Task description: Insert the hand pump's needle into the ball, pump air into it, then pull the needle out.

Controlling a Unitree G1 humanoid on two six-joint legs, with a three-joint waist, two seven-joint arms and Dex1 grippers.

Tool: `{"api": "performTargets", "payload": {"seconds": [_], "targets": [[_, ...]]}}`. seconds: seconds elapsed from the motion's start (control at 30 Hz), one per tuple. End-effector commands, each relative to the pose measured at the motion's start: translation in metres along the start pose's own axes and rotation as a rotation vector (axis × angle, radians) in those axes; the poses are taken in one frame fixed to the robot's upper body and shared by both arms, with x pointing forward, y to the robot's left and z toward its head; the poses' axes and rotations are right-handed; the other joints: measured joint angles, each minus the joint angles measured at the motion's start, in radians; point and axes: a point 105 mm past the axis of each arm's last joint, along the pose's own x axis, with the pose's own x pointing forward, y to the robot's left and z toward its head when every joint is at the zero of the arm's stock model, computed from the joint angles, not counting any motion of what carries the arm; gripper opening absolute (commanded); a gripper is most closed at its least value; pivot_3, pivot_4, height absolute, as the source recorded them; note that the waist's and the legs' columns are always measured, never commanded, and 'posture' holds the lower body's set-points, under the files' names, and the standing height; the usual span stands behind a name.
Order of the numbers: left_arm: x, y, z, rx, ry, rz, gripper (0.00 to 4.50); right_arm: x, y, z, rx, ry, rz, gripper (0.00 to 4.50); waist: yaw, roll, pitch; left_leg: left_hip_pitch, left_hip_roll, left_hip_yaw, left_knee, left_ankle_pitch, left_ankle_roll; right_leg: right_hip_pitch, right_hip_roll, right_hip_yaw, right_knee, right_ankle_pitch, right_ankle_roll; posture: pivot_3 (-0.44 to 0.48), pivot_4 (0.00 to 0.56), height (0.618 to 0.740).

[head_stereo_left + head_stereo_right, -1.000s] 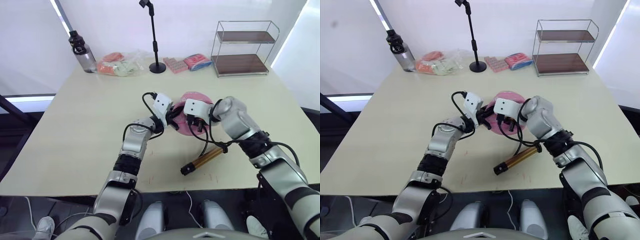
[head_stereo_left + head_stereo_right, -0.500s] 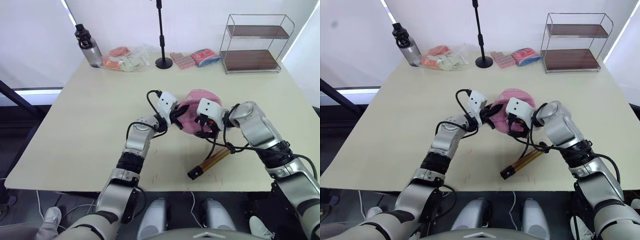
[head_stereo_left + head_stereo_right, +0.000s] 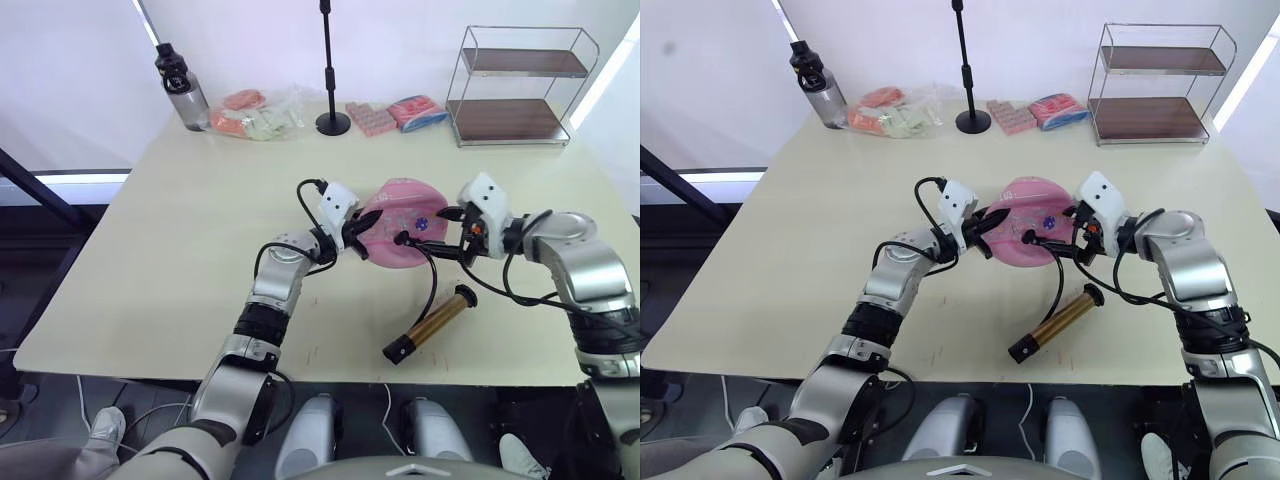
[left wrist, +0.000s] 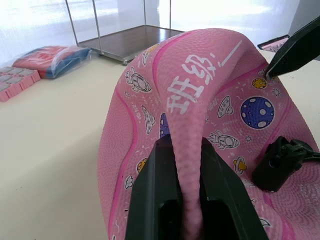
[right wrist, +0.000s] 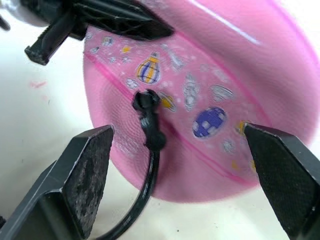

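The ball [image 3: 400, 225] lies near the middle of the surface [image 3: 170, 260], flattish and partly folded. The left gripper [image 4: 181, 165] has its jaws pressed together on a raised fold of the ball at the ball's left edge. The right gripper [image 3: 448, 232] hangs just to the right of the ball, its jaws spread wide and holding nothing, the two fingertips [image 5: 87, 165] standing on either side of the ball in the right wrist view. The hand pump [image 3: 432, 324] lies flat on the surface in front of the ball and apart from it, its long axis running diagonally: the black foot points toward the near edge and leftward, the other end toward the right gripper. Its thin black hose [image 3: 432, 280] curves up from the pump to the ball, where its black tip [image 5: 146, 101] sits against the ball's skin.
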Motion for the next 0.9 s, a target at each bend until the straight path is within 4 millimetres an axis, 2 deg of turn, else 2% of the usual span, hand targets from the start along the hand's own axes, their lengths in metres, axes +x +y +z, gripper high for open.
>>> {"api": "performTargets", "payload": {"seconds": [0.03,0.13,0.37,0.63,0.77,0.9], "targets": [[-0.005,0.002,-0.019,-0.023,0.076,0.008,0.00,-0.024,-0.002,0.022,-0.042,-0.182,-0.047,4.35,-0.006,0.000,0.002,0.000,0.000,0.000,0.000,0.000,0.000,0.000,0.000,0.000,0.000,0.000,0.001,0.000,0.150,0.740],[-0.005,0.004,-0.016,-0.013,0.073,0.005,0.00,-0.049,-0.002,0.016,-0.070,-0.270,-0.114,4.35,-0.001,-0.001,0.003,0.000,-0.001,0.001,0.000,0.000,0.000,0.001,0.000,0.001,0.000,-0.001,0.001,0.000,0.150,0.740],[-0.003,0.003,-0.011,-0.003,0.065,-0.007,0.00,-0.093,0.005,-0.016,-0.045,-0.257,-0.077,4.35,-0.004,-0.003,0.006,0.000,-0.001,0.001,0.000,0.000,0.000,0.000,0.000,0.002,0.000,-0.001,0.002,0.000,0.150,0.740],[-0.001,0.003,-0.004,0.013,0.047,-0.009,0.00,-0.142,0.005,-0.030,-0.034,-0.331,-0.072,4.35,0.000,-0.004,0.007,0.001,-0.001,0.002,0.001,0.000,0.000,0.001,0.000,0.003,0.000,-0.001,0.002,0.000,0.150,0.740],[-0.001,0.003,-0.002,0.020,0.043,-0.013,0.00,-0.153,0.008,-0.036,-0.053,-0.357,-0.070,4.35,-0.001,-0.005,0.008,0.001,-0.001,0.002,0.001,0.000,0.000,0.002,0.000,0.003,0.000,-0.001,0.002,0.000,0.150,0.740],[-0.001,0.003,0.001,0.021,0.034,-0.023,0.00,-0.157,0.015,-0.046,-0.058,-0.343,-0.042,4.35,-0.001,-0.005,0.009,0.002,-0.001,0.002,0.001,0.000,0.000,0.002,0.000,0.003,0.000,-0.001,0.002,0.000,0.150,0.740]]}}
